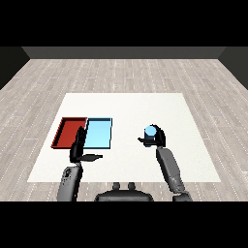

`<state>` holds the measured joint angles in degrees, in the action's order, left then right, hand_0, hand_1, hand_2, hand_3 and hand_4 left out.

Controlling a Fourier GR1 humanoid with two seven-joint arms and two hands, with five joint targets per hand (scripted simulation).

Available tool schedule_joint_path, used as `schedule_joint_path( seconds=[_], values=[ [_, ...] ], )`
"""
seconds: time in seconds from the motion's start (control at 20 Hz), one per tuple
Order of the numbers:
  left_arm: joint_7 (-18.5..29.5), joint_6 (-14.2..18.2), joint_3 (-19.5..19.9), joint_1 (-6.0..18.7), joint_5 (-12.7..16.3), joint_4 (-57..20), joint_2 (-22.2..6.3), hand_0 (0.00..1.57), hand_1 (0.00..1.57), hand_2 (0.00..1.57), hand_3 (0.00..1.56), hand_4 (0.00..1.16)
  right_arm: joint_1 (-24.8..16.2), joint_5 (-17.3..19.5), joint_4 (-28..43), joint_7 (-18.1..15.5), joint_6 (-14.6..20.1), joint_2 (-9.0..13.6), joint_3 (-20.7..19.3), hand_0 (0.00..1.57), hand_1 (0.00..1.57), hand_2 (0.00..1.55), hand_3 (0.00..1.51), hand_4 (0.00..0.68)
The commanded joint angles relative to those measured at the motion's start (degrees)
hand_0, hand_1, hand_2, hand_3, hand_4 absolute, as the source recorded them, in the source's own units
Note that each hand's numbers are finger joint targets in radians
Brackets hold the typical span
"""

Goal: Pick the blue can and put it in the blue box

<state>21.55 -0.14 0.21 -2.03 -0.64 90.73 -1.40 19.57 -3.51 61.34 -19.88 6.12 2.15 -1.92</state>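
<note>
Right hand [156, 137] is curled round the blue can [150, 131], thumb on the view's left side of it, fingers wrapping the right side. Can is upright, its light blue top showing above the hand. Can't tell if it's touching the table [145, 104] or just off it. The grey right forearm [169, 167] runs from the lower right corner up to the hand.

Can sits right of both trays, well apart from them, roughly level with the blue tray's front half.

Left hand [80, 145] holds nothing: fingers straight, pointing up and away, thumb sticking out to the right. Its fingers overlap the front edge of the trays in the view, about where the red and blue ones meet. Can't tell if it touches either one.

Blue tray [99, 133] lies flat, left of table centre. Red tray [65, 133] is just beside it on its left, sides touching or nearly so.

Table is white, on a grey wood-plank floor [121, 72].
</note>
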Motion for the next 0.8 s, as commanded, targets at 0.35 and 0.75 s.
schedule_joint_path(
  seconds=[0.35,0.75],
  values=[
    [-2.6,6.7,-10.2,3.9,0.3,-1.8,1.4,0.0,0.0,0.0,0.0,0.0,1.7,1.5,8.2,3.5,0.3,-2.0,3.3,1.45,1.45,1.47,1.35,0.539],
    [-4.7,1.8,-8.1,6.6,1.8,-1.4,1.4,0.0,0.0,0.0,0.0,0.0,0.0,0.8,14.4,6.7,1.4,-1.4,5.9,1.45,1.45,1.47,1.34,0.553]
  ],
)
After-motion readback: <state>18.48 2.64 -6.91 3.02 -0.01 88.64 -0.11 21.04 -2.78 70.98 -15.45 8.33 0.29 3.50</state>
